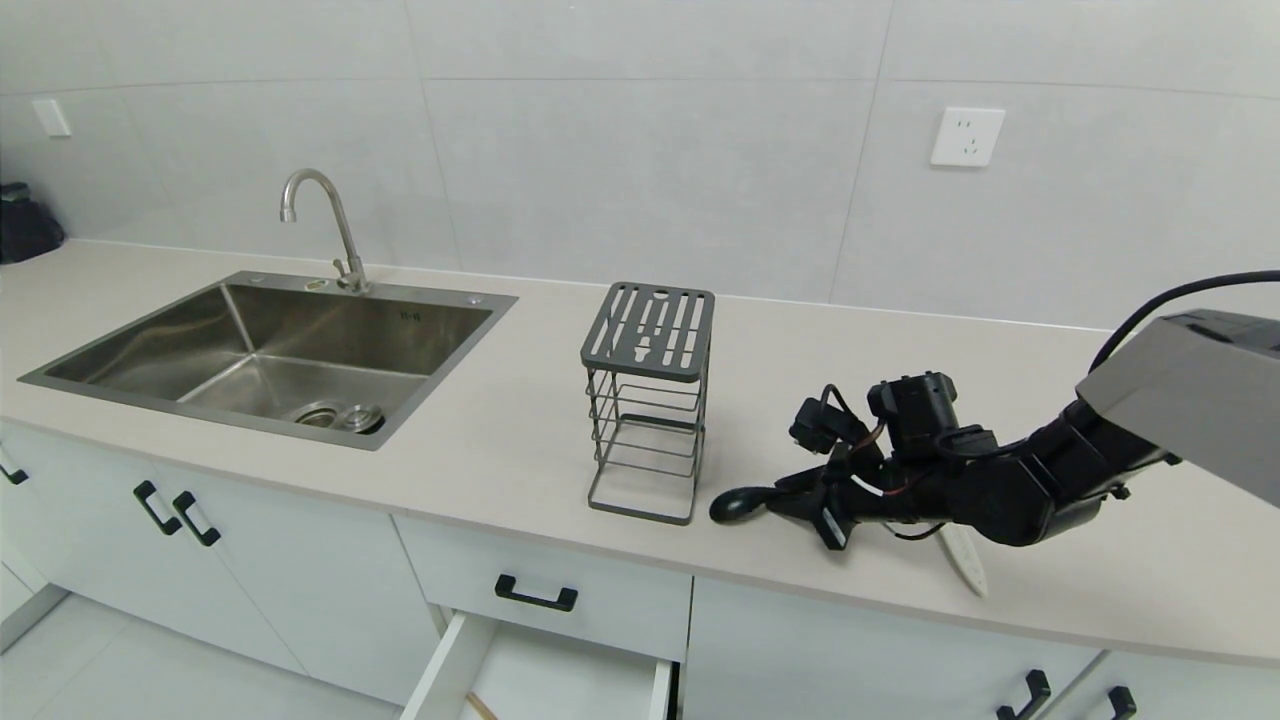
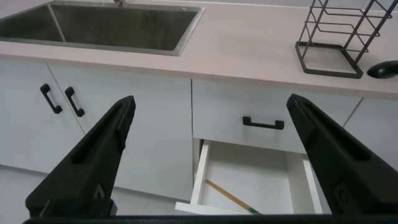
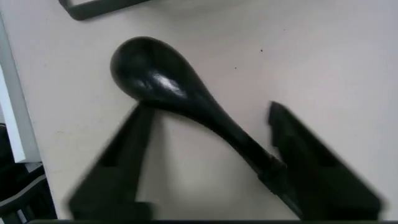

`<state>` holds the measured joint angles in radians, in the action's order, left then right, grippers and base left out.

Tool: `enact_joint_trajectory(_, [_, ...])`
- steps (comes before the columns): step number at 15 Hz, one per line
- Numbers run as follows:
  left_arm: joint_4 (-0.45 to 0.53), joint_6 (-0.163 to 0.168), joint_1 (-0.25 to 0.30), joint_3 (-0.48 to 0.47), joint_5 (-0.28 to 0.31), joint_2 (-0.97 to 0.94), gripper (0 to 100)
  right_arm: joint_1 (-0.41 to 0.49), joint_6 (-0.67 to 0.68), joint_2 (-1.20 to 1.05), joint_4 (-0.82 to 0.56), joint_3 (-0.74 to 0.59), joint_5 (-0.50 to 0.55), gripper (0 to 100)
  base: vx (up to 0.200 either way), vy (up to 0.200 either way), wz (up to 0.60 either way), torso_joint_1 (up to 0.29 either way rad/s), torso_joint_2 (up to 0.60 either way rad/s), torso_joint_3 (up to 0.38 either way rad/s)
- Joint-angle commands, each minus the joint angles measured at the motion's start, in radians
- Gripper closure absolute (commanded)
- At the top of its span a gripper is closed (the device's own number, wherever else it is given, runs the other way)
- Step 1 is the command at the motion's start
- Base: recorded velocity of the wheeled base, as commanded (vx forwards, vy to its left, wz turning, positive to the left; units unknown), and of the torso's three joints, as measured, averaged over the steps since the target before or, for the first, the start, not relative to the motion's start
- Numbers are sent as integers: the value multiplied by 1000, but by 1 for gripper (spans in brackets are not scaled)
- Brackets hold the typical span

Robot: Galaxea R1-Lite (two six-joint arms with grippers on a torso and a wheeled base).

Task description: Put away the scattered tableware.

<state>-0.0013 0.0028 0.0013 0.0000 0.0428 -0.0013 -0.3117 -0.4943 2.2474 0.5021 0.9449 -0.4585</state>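
One long, smooth, pale counter [image 1: 500,420] holds one rectangular steel sink [image 1: 330,320], well left of the one dark wire rack [image 1: 648,330] with its flat slotted top. One white drawer [image 2: 249,168] stands pulled out below the rack. The left gripper [image 2: 210,102] hangs before that drawer, spread wide and empty. The right gripper [image 1: 800,497], just right of the rack, is open astride the handle of one glossy, rounded black spoon [image 1: 738,505] lying on the counter. One pointed white blade [image 1: 965,565] lies farther right. One thin wooden stick [image 2: 230,196] rests in the drawer.

The black spoon's [image 1: 738,504] handle vanishes under the right gripper [image 1: 787,498]. A white knife [image 1: 966,562] lies half hidden beneath that arm. The head view's lower edge cuts off the pulled-out drawer [image 1: 545,678].
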Motion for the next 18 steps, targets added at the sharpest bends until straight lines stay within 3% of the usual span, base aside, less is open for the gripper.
enact_joint_trajectory(1, [0,0,0,0,0,1,0,3,-1,1,-5,-20,6,100,0,0,0,0,0,0])
enact_joint_trajectory(10, [0,0,0,0,0,1,0,-23,0,-172,119,-245,11,100,0,0,0,0,0,0])
enact_joint_trajectory(18, [0,0,0,0,0,1,0,-115,2,-213,121,-275,15,100,0,0,0,0,0,0])
